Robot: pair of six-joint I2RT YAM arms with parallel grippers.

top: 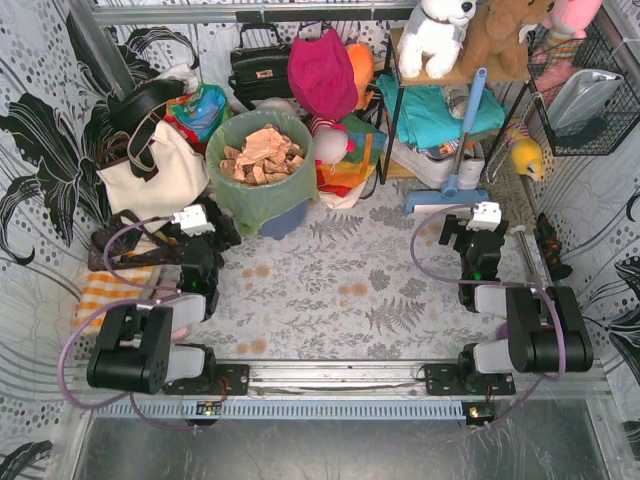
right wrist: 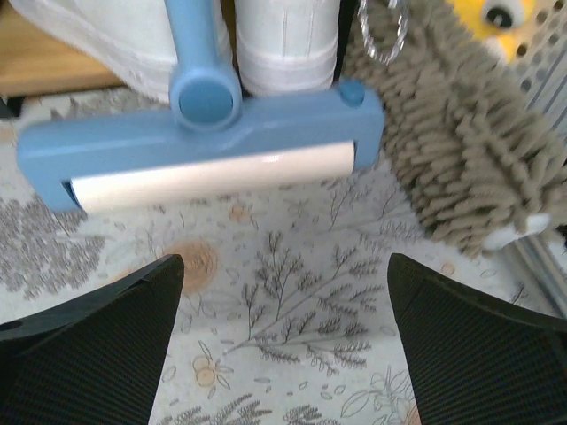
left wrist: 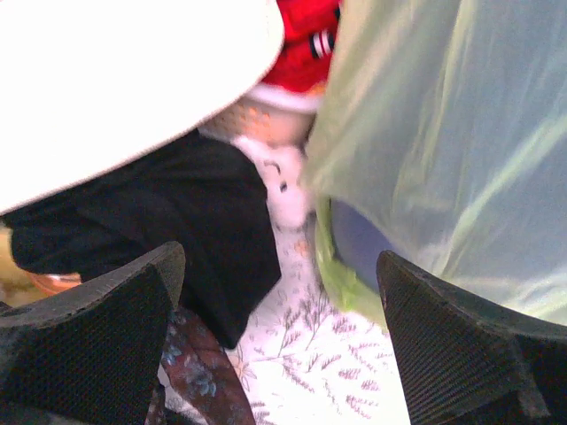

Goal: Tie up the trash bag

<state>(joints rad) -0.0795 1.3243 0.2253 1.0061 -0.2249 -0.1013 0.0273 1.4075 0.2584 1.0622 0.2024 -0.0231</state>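
Plainly, trash bag stood untied.
Left end effector was open beside it; right end effector was open, well apart.

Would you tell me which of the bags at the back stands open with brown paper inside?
The light-green trash bag, lining the blue-grey bin, with crumpled brown paper in its open mouth; the cream tote and black handbag show none.

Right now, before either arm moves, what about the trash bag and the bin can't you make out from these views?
Top external: the trash bag drapes over the bin, hiding all but its base; any ties on the rim are too small.
Left wrist: blurred, and the top edge cuts off the bag's rim.
Right wrist: neither shows.
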